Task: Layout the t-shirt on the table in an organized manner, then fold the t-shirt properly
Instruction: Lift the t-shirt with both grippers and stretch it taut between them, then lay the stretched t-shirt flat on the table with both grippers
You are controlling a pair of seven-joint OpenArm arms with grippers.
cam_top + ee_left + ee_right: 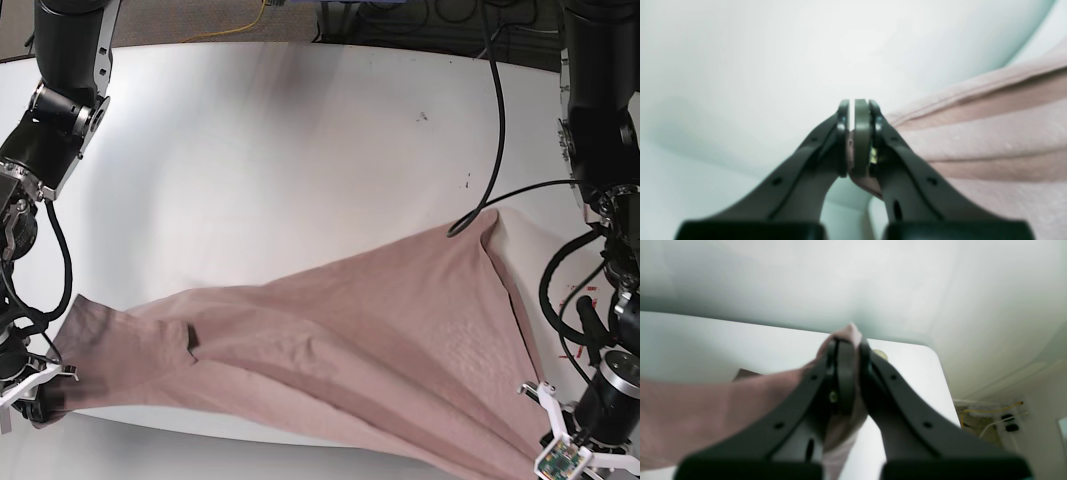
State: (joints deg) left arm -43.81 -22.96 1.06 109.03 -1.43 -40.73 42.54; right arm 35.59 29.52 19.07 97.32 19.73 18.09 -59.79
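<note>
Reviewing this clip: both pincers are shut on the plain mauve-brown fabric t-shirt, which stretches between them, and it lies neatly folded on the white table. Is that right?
Not quite. The plain mauve-brown fabric t-shirt is not folded: the base view shows it spread out, wrinkled and pulled taut across the smooth white table. The rest holds: the left pincer and the right pincer are both shut on its fabric.

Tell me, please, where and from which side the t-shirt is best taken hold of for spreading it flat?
Judging by its pose, grip the t-shirt at its two near corners, from the outer sides. The cloth already stretches taut between the left gripper and the right gripper, both shut on thin bunched corners. The far edge lies on the table, so pulling outward should flatten the folds.
</note>
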